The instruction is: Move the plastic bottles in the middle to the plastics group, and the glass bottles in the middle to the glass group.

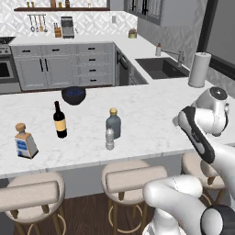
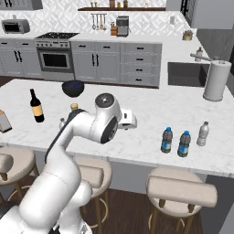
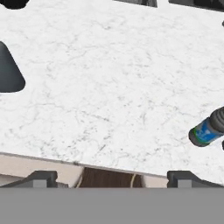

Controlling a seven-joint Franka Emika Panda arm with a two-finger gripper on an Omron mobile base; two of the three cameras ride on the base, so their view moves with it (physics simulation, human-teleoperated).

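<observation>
White marble surface [image 1: 151, 119] of a kitchen island runs across both base views, with round stools tucked under its near edge and grey cabinets, an oven and a sink behind.

Near its middle, in the left base view, stand the squat grey-blue glass bottle with a tan stopper [image 1: 113, 123] and, touching or just in front of it, the small pale grey-clear plastic bottle with a whitish cap [image 1: 109, 138]; both are upright. To their left stand the tall dark wine bottle with a yellow label [image 1: 59, 120] and, further left, the square clear bottle with a cork stopper and blue label [image 1: 25, 141]. A dark blue bowl [image 1: 73, 95] sits behind them.

On the opposite side, in the right base view, three slim water bottles stand together near the front edge: two dark ones with blue labels and caps [image 2: 167, 140] [image 2: 184, 143] and a clear one with a white cap [image 2: 203, 133].

Between these sits the gripper [image 2: 129, 119], jaws spread wide and holding nothing, hovering over bare marble. In the hand view one blue-labelled bottle [image 3: 209, 130] appears at the right edge.

Judged from this, the two middle bottles lie to the gripper's left, so the arm must swing that way. Their long axes are vertical, which favours a side-on grasp around the body.
</observation>
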